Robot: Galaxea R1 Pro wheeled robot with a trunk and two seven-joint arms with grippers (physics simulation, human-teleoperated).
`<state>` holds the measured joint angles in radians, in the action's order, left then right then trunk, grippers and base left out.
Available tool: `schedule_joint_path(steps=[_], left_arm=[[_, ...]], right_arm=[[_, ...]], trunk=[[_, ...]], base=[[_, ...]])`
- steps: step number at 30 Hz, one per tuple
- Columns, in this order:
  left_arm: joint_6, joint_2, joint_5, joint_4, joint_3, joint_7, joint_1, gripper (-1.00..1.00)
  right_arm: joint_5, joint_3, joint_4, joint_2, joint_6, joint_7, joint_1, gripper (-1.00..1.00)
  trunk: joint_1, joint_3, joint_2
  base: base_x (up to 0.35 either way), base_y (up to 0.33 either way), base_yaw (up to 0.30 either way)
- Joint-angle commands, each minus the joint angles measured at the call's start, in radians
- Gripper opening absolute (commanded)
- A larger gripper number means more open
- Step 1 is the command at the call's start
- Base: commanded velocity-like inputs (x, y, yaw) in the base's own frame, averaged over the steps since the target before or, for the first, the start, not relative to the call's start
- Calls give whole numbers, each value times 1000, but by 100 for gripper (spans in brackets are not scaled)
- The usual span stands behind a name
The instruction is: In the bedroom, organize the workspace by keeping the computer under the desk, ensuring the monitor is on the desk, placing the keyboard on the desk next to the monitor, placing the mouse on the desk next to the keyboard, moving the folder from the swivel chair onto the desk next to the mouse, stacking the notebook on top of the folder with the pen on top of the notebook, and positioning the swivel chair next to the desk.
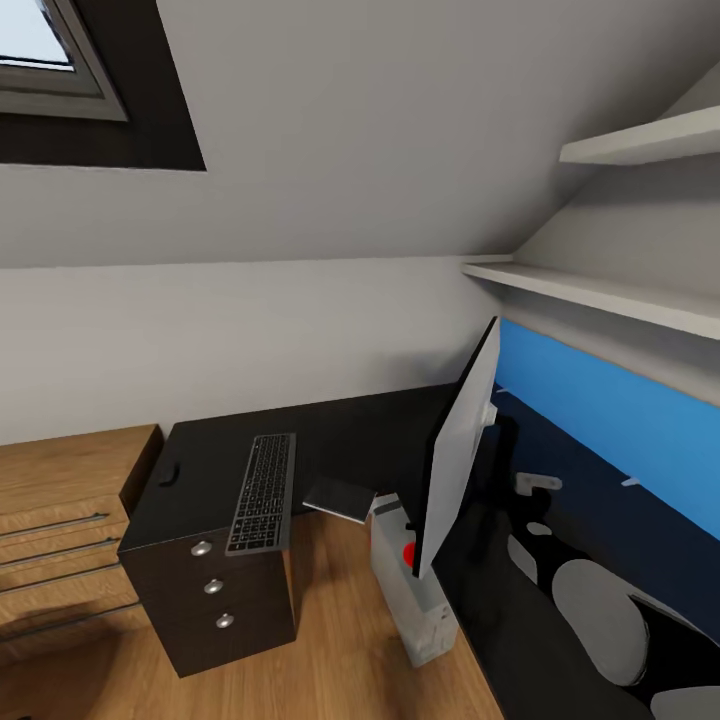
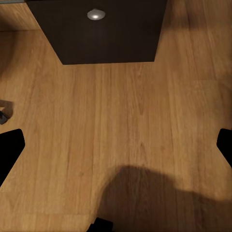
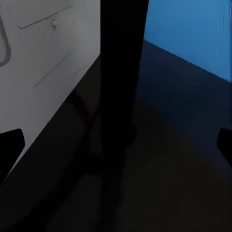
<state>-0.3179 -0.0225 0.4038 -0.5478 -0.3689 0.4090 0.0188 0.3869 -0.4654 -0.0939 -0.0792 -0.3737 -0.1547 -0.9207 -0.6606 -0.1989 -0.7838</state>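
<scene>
**A:** So, where is the monitor point(image 1: 458, 452) right now?

**B:** On the bench point(image 1: 340, 430), standing edge-on to the head camera, at about three o'clock from the keyboard point(image 1: 262, 492). The computer point(image 1: 410, 590) sits on the floor at the monitor's six o'clock, by the bench edge.

**A:** And the hands?

**B:** Both released. The right fingers point(image 3: 8, 145) are spread wide, with the monitor's black stand point(image 3: 118, 96) ahead between them and its pale back just beside (nothing gripped). The left fingers point(image 2: 9, 147) gape over bare floor point(image 2: 116, 111), near the drawer unit point(image 2: 111, 34).

**A:** How would it handle?

**B:** I'd judge it top-heavy and fragile: a wide, thin panel on a slim stand, likely to tip or skate on that glossy top. Take the stand low down, or the panel's edges, never the screen face.
</scene>
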Motion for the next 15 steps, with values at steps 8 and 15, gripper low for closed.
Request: schedule_joint_path(steps=[8, 15], left_arm=[[-6, 1, 10, 0, -9, 7, 1, 100], [-6, 1, 10, 0, -9, 7, 1, 100]], right_arm=[[11, -99, 2, -2, -24, -5, -1, 100], [12, -103, 2, -2, -25, -5, -1, 100]], trunk=[[0, -1, -1], [0, -1, -1]], base=[[0, 0, 0], [0, 0, 0]])
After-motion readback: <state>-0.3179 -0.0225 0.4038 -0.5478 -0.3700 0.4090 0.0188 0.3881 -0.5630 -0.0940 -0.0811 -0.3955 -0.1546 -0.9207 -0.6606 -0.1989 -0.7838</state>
